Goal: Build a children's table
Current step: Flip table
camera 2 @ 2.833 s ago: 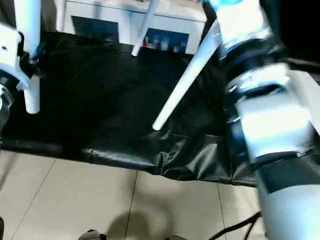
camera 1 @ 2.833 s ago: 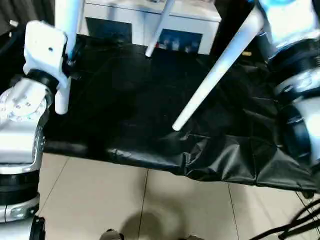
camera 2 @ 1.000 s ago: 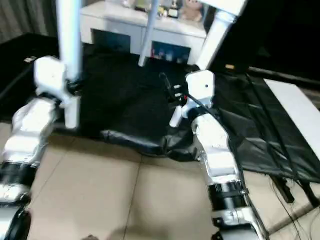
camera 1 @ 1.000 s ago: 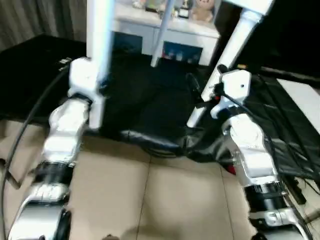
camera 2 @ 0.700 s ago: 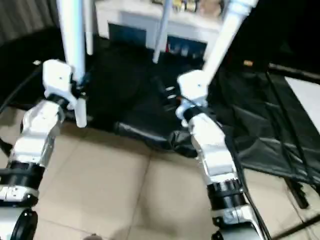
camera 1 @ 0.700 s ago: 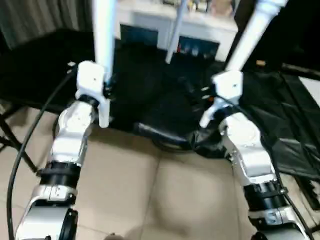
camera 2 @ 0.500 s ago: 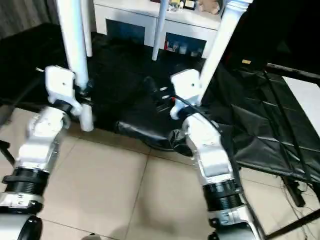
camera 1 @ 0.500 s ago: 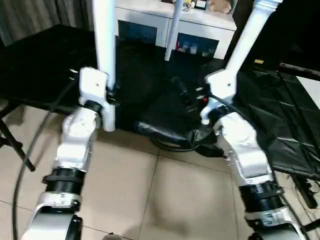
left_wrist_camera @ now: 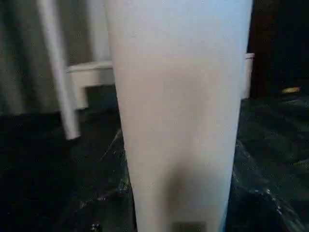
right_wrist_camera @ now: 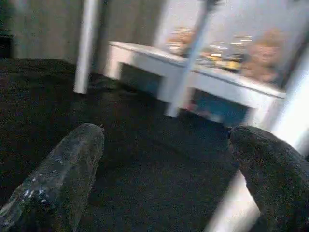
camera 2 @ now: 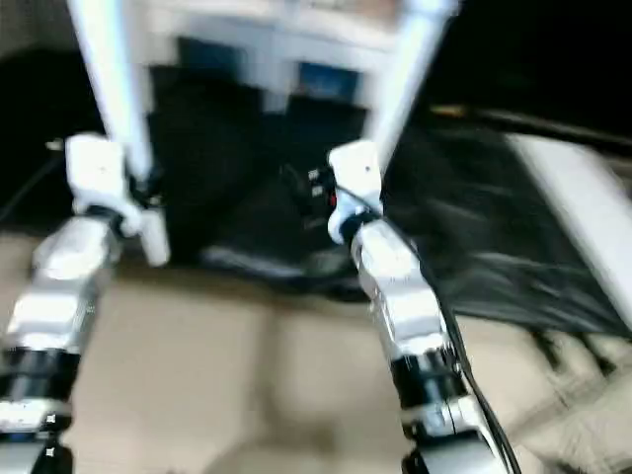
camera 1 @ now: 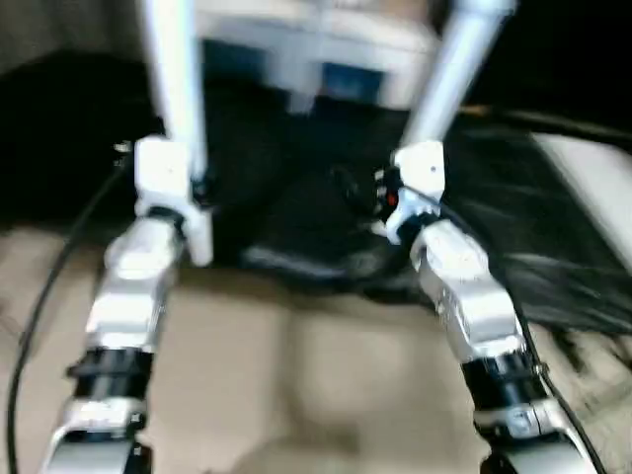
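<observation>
Change since half a second ago: both arms drawn slightly inward, legs unchanged in grip; table apparently being lowered assembled.

Eye views: left hand (camera 1: 193,188) clamps near-upright leg (camera 1: 173,89); right hand (camera 1: 390,197) at slanted leg (camera 1: 449,69), above black surface (camera 1: 296,197).

Left wrist: leg fills foreground.

Right wrist: fingers (right_wrist_camera: 58,179) spread apart, leg beside one; cabinet (right_wrist_camera: 193,82) behind.

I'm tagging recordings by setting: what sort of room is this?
Probably a lab or demo room furnished like a home: a work table under black sheeting, a beige tiled floor with a loose cable, and a white cabinet displaying small toys.
</observation>
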`<state>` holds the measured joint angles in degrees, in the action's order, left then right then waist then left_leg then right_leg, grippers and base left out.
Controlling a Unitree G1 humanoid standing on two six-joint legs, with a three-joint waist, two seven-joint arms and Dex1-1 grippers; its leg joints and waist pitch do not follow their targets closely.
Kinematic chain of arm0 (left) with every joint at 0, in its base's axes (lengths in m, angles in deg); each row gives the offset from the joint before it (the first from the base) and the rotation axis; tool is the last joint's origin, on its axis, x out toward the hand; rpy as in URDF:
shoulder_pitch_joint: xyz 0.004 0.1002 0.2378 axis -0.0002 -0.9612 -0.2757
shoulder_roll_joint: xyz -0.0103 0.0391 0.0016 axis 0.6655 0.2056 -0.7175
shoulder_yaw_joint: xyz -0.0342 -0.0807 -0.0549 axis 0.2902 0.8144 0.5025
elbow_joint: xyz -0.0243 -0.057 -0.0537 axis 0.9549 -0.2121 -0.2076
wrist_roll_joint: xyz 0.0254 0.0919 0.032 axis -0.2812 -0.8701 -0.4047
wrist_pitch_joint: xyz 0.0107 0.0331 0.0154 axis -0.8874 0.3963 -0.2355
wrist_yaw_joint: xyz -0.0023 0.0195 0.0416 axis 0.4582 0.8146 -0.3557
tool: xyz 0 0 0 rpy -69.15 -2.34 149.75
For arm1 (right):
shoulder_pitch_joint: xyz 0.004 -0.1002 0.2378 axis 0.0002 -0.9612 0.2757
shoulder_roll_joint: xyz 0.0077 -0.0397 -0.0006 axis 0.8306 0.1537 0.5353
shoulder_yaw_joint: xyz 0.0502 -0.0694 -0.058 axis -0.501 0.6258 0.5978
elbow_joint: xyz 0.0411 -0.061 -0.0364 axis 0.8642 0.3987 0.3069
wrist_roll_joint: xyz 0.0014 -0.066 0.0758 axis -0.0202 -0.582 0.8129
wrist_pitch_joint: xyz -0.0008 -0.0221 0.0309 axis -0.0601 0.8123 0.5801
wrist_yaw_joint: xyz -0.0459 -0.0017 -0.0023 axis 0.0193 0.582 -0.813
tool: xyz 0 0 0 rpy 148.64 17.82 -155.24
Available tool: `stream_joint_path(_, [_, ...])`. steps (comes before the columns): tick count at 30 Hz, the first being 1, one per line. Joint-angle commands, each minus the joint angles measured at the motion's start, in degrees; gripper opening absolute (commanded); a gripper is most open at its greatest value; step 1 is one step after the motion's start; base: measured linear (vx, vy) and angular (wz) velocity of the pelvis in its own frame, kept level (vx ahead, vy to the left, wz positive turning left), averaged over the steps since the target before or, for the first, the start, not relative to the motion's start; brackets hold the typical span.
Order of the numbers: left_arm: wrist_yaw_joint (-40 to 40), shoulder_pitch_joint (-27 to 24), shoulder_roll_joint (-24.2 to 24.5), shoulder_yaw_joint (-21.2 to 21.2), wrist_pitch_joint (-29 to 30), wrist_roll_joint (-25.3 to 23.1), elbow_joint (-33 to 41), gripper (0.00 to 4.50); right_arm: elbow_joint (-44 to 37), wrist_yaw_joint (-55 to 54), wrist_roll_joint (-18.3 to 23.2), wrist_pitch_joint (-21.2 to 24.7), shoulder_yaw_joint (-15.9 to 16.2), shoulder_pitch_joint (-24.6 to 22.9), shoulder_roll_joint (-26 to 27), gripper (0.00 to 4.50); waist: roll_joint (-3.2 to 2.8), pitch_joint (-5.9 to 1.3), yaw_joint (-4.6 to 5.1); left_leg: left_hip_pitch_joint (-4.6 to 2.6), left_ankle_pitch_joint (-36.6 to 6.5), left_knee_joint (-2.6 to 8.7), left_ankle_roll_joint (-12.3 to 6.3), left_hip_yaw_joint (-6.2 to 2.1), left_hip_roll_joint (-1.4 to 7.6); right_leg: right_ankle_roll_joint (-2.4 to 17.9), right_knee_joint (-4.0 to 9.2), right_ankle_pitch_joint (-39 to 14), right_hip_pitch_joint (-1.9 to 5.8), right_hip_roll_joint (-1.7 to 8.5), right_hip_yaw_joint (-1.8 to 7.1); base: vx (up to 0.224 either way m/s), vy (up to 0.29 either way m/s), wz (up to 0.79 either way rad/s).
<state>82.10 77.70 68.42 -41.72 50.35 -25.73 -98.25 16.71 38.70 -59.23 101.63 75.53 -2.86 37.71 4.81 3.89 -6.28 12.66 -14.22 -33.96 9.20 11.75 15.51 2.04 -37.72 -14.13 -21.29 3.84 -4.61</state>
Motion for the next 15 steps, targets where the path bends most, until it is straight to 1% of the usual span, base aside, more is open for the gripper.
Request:
stream_joint_path(1, [1.8,2.4,-0.5,-3.9,0.3,-1.8,2.9,1.72,-1.2,-0.5,-0.2,0.6,-1.2,-1.4,-0.9,4.50,-3.47,-2.57,1.26,-4.40,-47.3,10.48,-2.71,-0.07,4.32,4.5,-0.91,-16.7,-0.52,2.62,-1.42,0.087,-0.060,-1.01])
stream_joint_path(2, [1.8,2.4,-0.5,-3.9,0.3,-1.8,2.9,1.72,-1.2,-0.5,-0.2,0.6,-1.2,-1.4,-0.9,4.50,-2.69,-2.47,1.31,-4.80,-46.4,10.10,-3.03,0.40,3.73,4.7,-0.21,-17.8,-0.62,2.78,-1.12,0.125,-0.106,-0.94])
stream_joint_path(3, [2.0,2.4,-0.4,-4.0,0.5,-1.9,3.1,1.72,-1.4,-0.6,-0.3,0.7,-1.2,-1.6,-0.8,4.50,-1.26,-2.79,1.48,-6.57,-42.4,5.33,-2.56,2.10,-1.12,5.6,6.05,-29.6,-2.06,2.17,0.11,0.125,-0.106,-0.94])
stream_joint_path(4, [2.0,2.4,-0.4,-4.0,0.5,-1.9,3.2,1.72,-1.6,-0.5,-0.4,0.7,-1.2,-1.6,-0.7,4.50,-0.82,-3.37,0.85,-5.63,-36.9,2.84,-2.35,2.54,-4.64,5.4,8.01,-36.1,-0.56,1.88,2.79,0.171,-0.117,-0.88])
stream_joint_path(5, [2.1,2.2,-0.4,-4.0,1.3,-1.9,3.8,1.72,-2.1,-0.6,-0.5,0.7,-1.1,-2.0,-0.6,4.50,0.65,-4.93,-2.03,1.50,-20.7,-2.43,-5.01,0.15,-8.47,8.3,8.48,-42.5,9.65,5.60,12.38,0.263,-0.097,-0.72])
stream_joint_path(6, [2.1,2.1,-0.4,-4.0,1.7,-1.9,4.1,1.72,-2.2,-0.6,-0.4,0.6,-1.1,-2.1,-0.6,4.50,1.00,-5.34,-4.00,2.96,-15.8,-5.81,-5.21,-1.37,-8.99,12.9,8.10,-40.7,11.44,6.46,15.47,0.263,-0.097,-0.72])
stream_joint_path(7, [2.5,1.8,-0.7,-3.7,1.3,-1.3,4.7,1.72,-2.4,-0.6,-0.4,0.6,-1.0,-2.2,-0.5,4.50,0.98,-4.44,-5.22,5.24,-9.7,-8.61,-2.08,-3.58,-9.40,21.4,7.31,-24.1,11.82,5.23,19.23,0.279,-0.069,-0.45])
stream_joint_path(8, [2.5,1.4,-0.6,-3.8,1.8,-1.2,5.5,1.72,-2.6,-0.7,-0.4,0.7,-0.9,-2.3,-0.5,4.50,1.60,-3.87,-4.76,10.66,-1.0,-11.08,1.41,-7.00,-8.42,24.3,5.24,0.3,13.00,5.49,19.99,0.224,-0.027,-0.33])
stream_joint_path(9, [2.6,1.3,-0.6,-3.8,2.0,-1.1,5.9,1.72,-2.7,-0.7,-0.5,0.6,-0.8,-2.3,-0.5,4.50,0.16,-4.64,-3.65,13.37,6.7,-10.48,0.67,-10.40,-6.46,23.0,3.01,31.8,11.29,7.77,17.36,0.224,-0.027,-0.33])
stream_joint_path(10, [2.7,1.1,-0.6,-3.9,2.4,-0.9,6.4,1.72,-2.8,-0.6,-0.6,0.6,-0.7,-2.4,-0.6,4.50,-1.51,-5.66,-3.21,12.83,12.0,-7.96,-1.41,-11.85,-4.88,20.1,1.75,42.5,9.91,8.14,14.54,0.026,0.013,-0.25])
stream_joint_path(11, [3.0,0.1,-0.7,-4.6,3.5,-0.9,8.2,1.72,-3.3,-0.6,-0.9,0.6,-0.4,-2.4,-0.8,4.50,-4.25,-6.03,-1.35,11.58,28.6,-0.17,-8.79,-11.21,-5.45,10.2,-1.15,49.3,7.07,2.02,7.23,-0.239,-0.039,-0.27])
stream_joint_path(12, [3.0,-0.1,-0.9,-4.8,3.7,-1.0,8.8,1.72,-3.4,-0.6,-0.9,0.7,-0.4,-2.5,-0.8,4.50,-6.38,-6.76,0.57,8.11,50.8,-0.65,-17.42,-13.76,-1.24,-0.2,-6.02,36.1,2.54,-2.32,1.20,-0.239,-0.039,-0.27])
stream_joint_path(13, [2.9,-0.2,-1.1,-4.9,3.7,-1.0,8.9,1.72,-3.5,-0.6,-0.9,0.8,-0.4,-2.6,-0.9,4.50,-5.76,-6.60,2.60,2.77,71.0,-1.43,-29.50,-19.49,6.27,-7.2,-6.28,11.2,-2.99,3.73,5.91,-0.167,-0.134,-0.37])
stream_joint_path(14, [2.8,-0.2,-1.3,-4.8,3.7,-0.9,8.9,1.72,-3.5,-0.7,-0.9,0.8,-0.5,-2.6,-0.9,4.50,-5.09,-5.77,1.70,3.85,69.7,-1.73,-28.04,-19.20,5.63,-7.7,-5.10,10.9,-3.57,5.47,8.15,-0.062,-0.067,-0.16])
stream_joint_path(15, [3.0,-0.1,-1.5,-5.0,3.4,-0.9,8.7,1.72,-3.6,-0.7,-0.9,0.9,-0.7,-2.7,-1.0,4.50,-3.82,-4.92,1.06,9.34,47.7,0.51,-21.58,-13.44,-0.17,-5.9,-1.93,15.8,-0.88,3.92,8.10,-0.062,-0.067,-0.16])
